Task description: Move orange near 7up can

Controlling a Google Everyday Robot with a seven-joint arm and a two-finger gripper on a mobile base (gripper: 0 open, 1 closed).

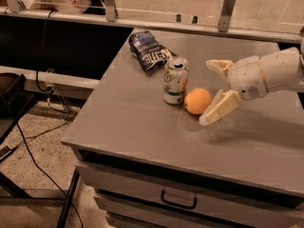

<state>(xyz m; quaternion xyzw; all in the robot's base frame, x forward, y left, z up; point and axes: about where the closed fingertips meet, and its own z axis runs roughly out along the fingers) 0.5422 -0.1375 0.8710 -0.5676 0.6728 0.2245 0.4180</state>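
The orange [197, 101] rests on the grey table [142, 127], just right of the 7up can [175, 80], almost touching it. The can stands upright, white and green with a silver top. My gripper [212, 90] is just right of the orange, raised slightly off the table. Its cream fingers [219, 108] are spread wide open and hold nothing. One finger is behind the orange and one in front of it, both clear of the fruit.
A dark blue chip bag [149, 50] lies behind the can towards the back left. The table has drawers [178, 203] below its front edge. A glass rail [190, 4] runs along the back. Cables [38, 141] trail on the floor at left.
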